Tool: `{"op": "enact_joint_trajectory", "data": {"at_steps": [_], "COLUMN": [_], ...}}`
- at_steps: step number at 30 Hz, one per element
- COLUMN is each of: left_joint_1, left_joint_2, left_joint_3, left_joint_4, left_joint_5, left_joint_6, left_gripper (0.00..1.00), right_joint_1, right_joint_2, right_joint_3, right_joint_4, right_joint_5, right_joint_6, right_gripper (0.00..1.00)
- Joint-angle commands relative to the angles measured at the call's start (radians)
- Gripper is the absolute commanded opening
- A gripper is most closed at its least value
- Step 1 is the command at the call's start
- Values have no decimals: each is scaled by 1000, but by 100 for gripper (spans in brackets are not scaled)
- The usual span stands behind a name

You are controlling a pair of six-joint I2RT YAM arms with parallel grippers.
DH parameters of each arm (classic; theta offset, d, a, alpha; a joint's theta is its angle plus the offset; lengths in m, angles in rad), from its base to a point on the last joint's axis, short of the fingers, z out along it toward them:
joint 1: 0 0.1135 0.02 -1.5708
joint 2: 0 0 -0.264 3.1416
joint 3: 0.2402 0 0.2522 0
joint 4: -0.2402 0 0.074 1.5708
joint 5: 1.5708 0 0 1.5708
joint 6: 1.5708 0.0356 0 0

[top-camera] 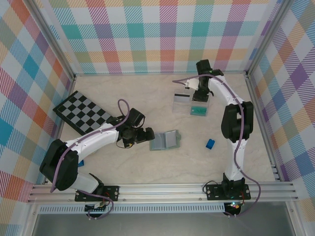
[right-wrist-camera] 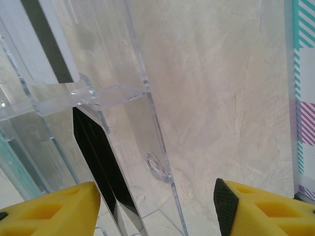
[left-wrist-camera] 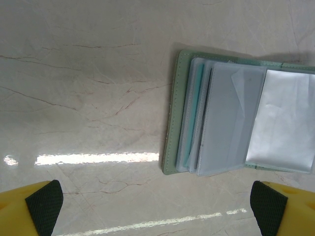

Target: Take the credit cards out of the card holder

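The sage-green card holder (top-camera: 165, 140) lies open on the table. In the left wrist view the card holder (left-wrist-camera: 231, 123) shows clear sleeves, with a teal credit card's edge (left-wrist-camera: 196, 110) in one of them. My left gripper (top-camera: 143, 135) (left-wrist-camera: 156, 211) is open just left of the holder, touching nothing. My right gripper (top-camera: 199, 94) (right-wrist-camera: 157, 211) hangs open over the clear tray (top-camera: 183, 109). A dark card (right-wrist-camera: 98, 157) stands on edge in the tray between its fingers, close to the left finger (right-wrist-camera: 54, 211). A white card with a black stripe (right-wrist-camera: 44, 39) (top-camera: 181, 97) and a teal-green card (top-camera: 199, 110) also sit in the tray.
A black-and-white checkerboard (top-camera: 81, 112) lies at the left. A small blue block (top-camera: 210, 143) sits right of the holder. The tray's clear wall (right-wrist-camera: 152, 128) runs between the right fingers. Plaid walls enclose the table.
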Motion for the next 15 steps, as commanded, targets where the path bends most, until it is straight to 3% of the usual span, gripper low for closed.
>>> {"op": "enact_joint_trajectory", "data": {"at_steps": [1, 8, 15], "left_joint_1": [7, 8, 8], "left_joint_2": [9, 5, -7], "left_joint_3": [-9, -12, -17], "left_joint_4": [8, 5, 8], "left_joint_5": [11, 8, 8], "left_joint_6": [-7, -6, -13], "left_gripper": [100, 100, 100], "right_joint_1": [-6, -6, -6], "right_joint_2": [-7, -12, -88], "right_joint_3": [22, 5, 38], "right_joint_4": [31, 83, -20], "right_joint_5": [23, 46, -57], "right_joint_6": [22, 47, 97], "right_gripper": [64, 64, 64]}}
